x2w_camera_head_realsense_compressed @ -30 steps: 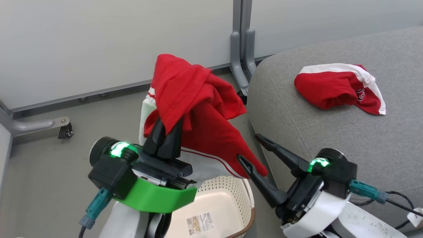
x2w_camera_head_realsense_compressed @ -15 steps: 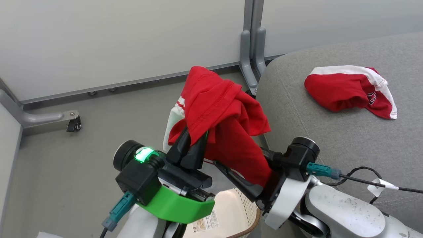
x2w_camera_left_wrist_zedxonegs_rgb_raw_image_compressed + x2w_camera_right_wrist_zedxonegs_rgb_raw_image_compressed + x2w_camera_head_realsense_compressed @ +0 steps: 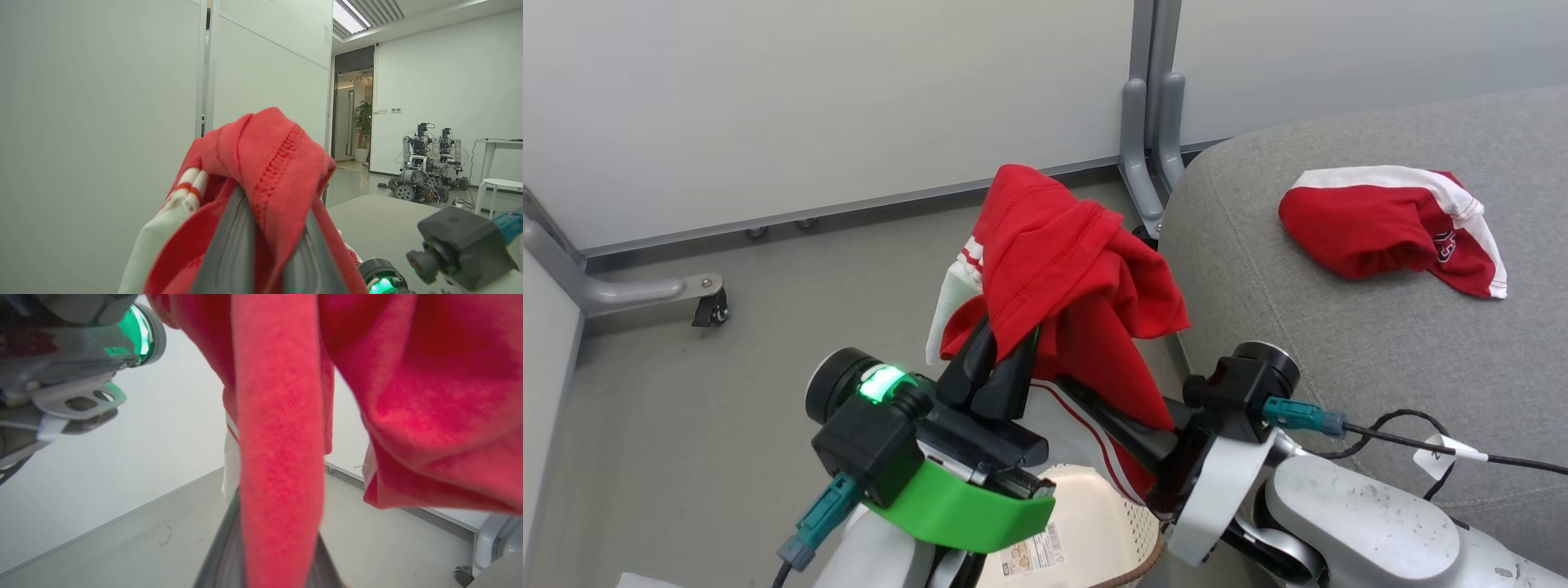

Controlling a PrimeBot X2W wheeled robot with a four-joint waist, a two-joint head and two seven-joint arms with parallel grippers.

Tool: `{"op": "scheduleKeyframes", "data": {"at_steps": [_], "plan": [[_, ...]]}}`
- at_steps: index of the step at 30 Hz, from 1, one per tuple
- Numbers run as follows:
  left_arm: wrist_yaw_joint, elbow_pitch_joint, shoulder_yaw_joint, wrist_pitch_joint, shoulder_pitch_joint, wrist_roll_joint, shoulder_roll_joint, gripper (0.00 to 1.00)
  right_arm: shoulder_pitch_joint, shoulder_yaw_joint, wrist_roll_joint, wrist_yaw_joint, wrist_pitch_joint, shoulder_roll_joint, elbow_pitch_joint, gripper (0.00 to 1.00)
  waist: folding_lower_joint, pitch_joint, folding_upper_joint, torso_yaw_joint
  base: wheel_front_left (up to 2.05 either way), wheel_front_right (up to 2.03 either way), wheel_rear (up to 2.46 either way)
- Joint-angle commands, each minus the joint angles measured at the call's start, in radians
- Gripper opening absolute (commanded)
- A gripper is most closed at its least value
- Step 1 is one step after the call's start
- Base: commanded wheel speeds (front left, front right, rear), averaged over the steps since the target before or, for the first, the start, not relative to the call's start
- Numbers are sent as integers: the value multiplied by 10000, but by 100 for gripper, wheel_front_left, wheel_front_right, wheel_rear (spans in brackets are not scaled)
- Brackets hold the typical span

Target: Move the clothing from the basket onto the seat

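One red garment (image 3: 1078,269), hanging above the basket (image 3: 1086,523): left tool (image 3: 996,359) pinching its top fold, right tool (image 3: 1086,400) pinching its lower edge, long axis near vertical, seat (image 3: 1339,351) to the right, nearer the right arm.

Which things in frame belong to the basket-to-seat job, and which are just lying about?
Job:
cream perforated plastic basket
grey fabric seat cushion
lifted red garment with white striped trim
second red-and-white garment, lying on that cushion

Lying about:
grey metal partition foot with caster
parked wheeled robots
white stool
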Motion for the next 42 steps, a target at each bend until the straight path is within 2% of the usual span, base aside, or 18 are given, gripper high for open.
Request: {"op": "scheduleKeyframes", "data": {"at_steps": [1, 13, 14, 15, 16, 23, 31, 37, 42], "plan": [[18, -47, 15, -2, 126, -48, 22, 0, -102, -45, -68, -4, -2, -26, -27, 0, 0, -8, -1, -15, 0, 0, 0], [-22, -108, 6, -2, 235, -165, 22, 0, 137, -265, -263, -4, -2, 11, -107, 0, 0, -107, -1, -57, 0, 0, 0], [-25, -97, 0, -2, 235, -166, 22, 13, 141, -279, -269, -4, -2, 17, -114, 0, 0, -112, -1, -53, 0, 0, 0], [-21, -86, -1, -2, 224, -127, 22, 72, 140, -298, -282, -4, -2, 24, -126, 0, 0, -116, -1, -47, 0, 0, 0], [-11, -90, -13, -2, 208, -94, 22, 100, 139, -329, -290, -4, -2, 29, -148, 0, 0, -118, -1, -38, 0, 0, 0], [-50, -73, -21, -2, 106, -54, 22, 100, 291, -632, -381, -4, -2, 39, -259, 0, 0, -89, -1, 55, 0, 0, 0], [-66, -360, 474, 0, -48, 192, 22, 100, 500, -1080, -535, -4, -2, 103, -381, 0, 0, -44, -1, 220, 0, 0, 0], [-80, -329, 1238, 3, 159, 665, 25, 100, 663, -1416, -660, -4, -2, 181, -439, 0, 0, -47, -1, 335, 0, 0, 0], [-166, 54, 2375, 4, 586, 1331, 41, 100, 808, -1802, -823, -4, -2, 179, -556, 0, 0, -60, -1, 450, 0, 0, 0]]}}
